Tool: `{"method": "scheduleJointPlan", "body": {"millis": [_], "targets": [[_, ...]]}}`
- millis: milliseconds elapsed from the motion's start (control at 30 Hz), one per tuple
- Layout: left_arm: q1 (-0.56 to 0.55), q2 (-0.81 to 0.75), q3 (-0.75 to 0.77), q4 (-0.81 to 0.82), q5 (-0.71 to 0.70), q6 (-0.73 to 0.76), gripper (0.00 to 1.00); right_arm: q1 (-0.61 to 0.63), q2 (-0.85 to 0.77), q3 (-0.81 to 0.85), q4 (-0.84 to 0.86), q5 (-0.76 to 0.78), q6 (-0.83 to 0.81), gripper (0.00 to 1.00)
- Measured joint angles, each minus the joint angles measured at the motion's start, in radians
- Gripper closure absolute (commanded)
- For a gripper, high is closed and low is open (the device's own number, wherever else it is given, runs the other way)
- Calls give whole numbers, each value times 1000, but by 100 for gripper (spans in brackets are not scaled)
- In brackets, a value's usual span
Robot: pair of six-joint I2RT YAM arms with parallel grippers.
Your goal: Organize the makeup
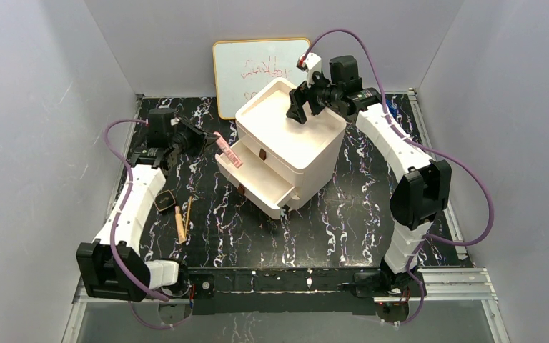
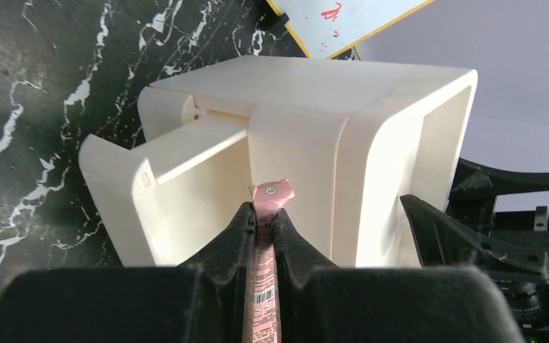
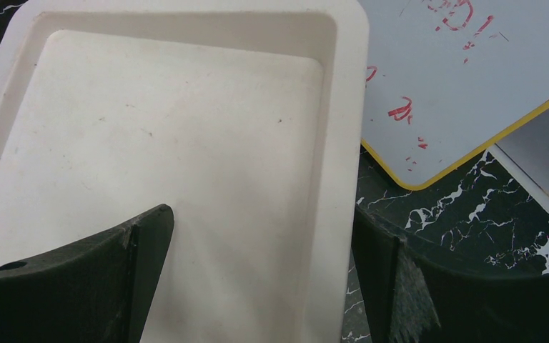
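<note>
My left gripper (image 1: 201, 140) is shut on the pink flat palette (image 1: 228, 151), holding it on edge just left of the white drawer organizer (image 1: 289, 143). In the left wrist view the palette (image 2: 271, 194) sticks out past the closed fingertips (image 2: 244, 221), close to the organizer's open drawer (image 2: 164, 186). My right gripper (image 1: 303, 104) is open and empty above the organizer's top tray (image 3: 150, 128), its jaws on either side of the tray's right rim. A dark square compact (image 1: 164, 201), a wooden-handled brush (image 1: 180, 225) and a thin stick (image 1: 189, 209) lie by the left arm. The peach puff is out of view.
The lower organizer drawer stands pulled out toward the front left, the upper one is shut. A yellow-framed whiteboard (image 1: 257, 68) leans against the back wall behind the organizer, also in the right wrist view (image 3: 457, 78). The table is black marble (image 1: 343, 214).
</note>
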Motion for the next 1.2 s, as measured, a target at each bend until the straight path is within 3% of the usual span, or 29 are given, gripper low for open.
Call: {"method": "scheduleJointPlan", "body": {"millis": [300, 467, 633, 667, 800, 967, 1200], "targets": [[-234, -52, -88, 18, -149, -99, 100, 0, 0, -2, 2, 0, 0, 0], [-307, -42, -115, 29, -215, -134, 100, 0, -1, -3, 5, 1, 0, 0], [-323, -38, -147, 39, -252, -155, 65, 1, -3, -8, 7, 5, -1, 0], [-323, -38, -152, 39, -257, -158, 62, 1, -4, -9, 8, 5, -1, 0], [-323, -38, -159, 43, -275, -161, 55, 1, -3, -9, 9, 5, -1, 0], [-323, -39, -147, 48, -309, -126, 55, 1, -3, -9, 8, 5, -1, 0], [-318, -75, -10, -79, -439, 18, 45, 2, -7, -17, 17, 5, -1, 0]]}}
